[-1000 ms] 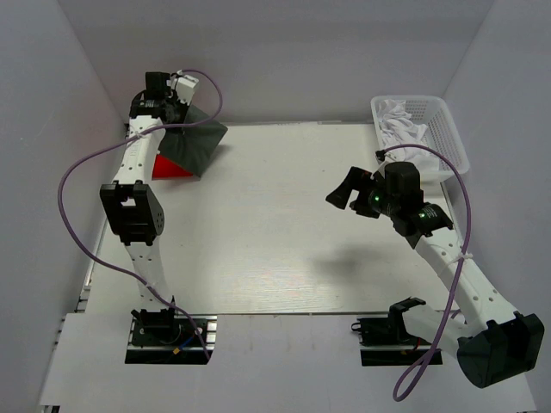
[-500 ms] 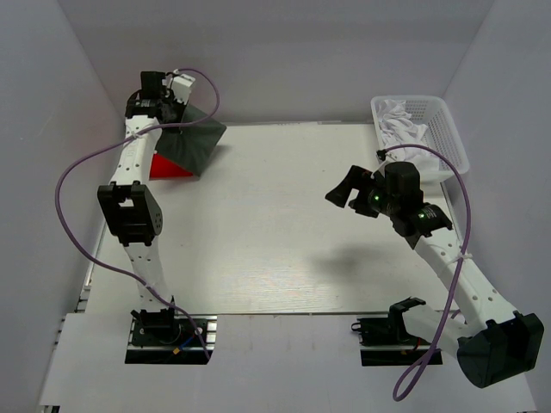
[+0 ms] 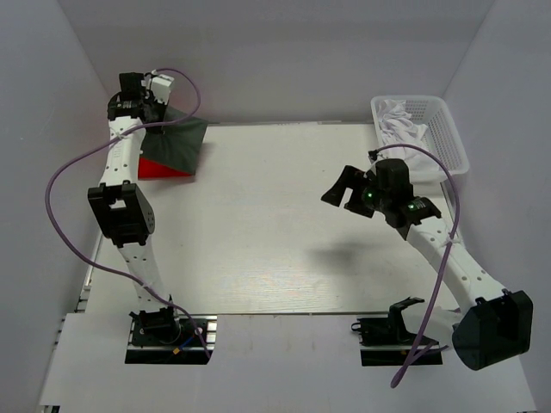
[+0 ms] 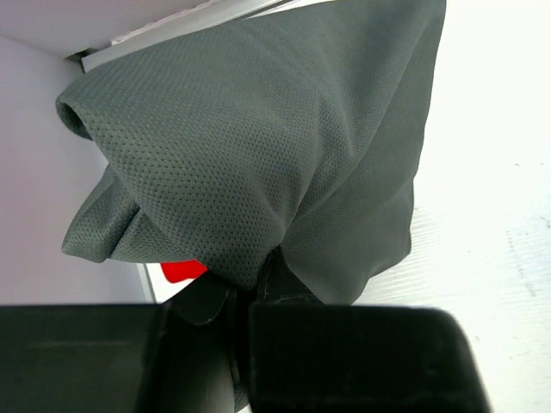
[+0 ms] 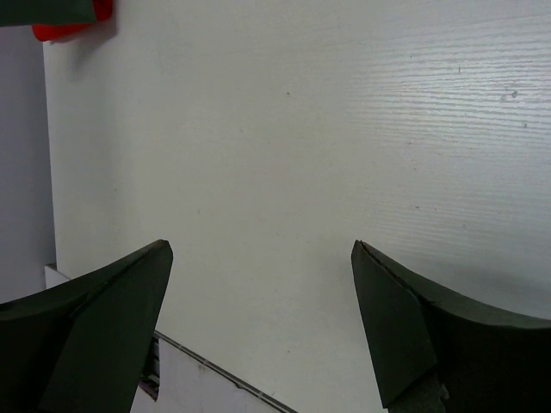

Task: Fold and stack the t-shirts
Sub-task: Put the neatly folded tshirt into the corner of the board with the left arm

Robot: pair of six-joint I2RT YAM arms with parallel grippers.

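A folded dark grey t-shirt (image 3: 178,143) hangs at the far left corner of the table, pinched in my left gripper (image 3: 157,122). In the left wrist view the grey t-shirt (image 4: 275,155) drapes from between the shut jaws of that gripper (image 4: 258,275). Under it lies the red t-shirt (image 3: 162,168), folded flat on the table; only a sliver of red t-shirt (image 4: 182,270) shows in the left wrist view. My right gripper (image 3: 337,188) hovers open over the right middle of the table, nothing between its fingers (image 5: 120,318).
A white mesh basket (image 3: 439,129) holding white cloth (image 3: 403,122) stands at the far right corner. White walls close in the table (image 3: 275,224) on the left and at the back. A corner of the red shirt (image 5: 69,21) shows far off in the right wrist view.
My left gripper has carried the grey t-shirt leftward, so it now hangs more fully over the red one. The right arm has shifted slightly left, its gripper still open.
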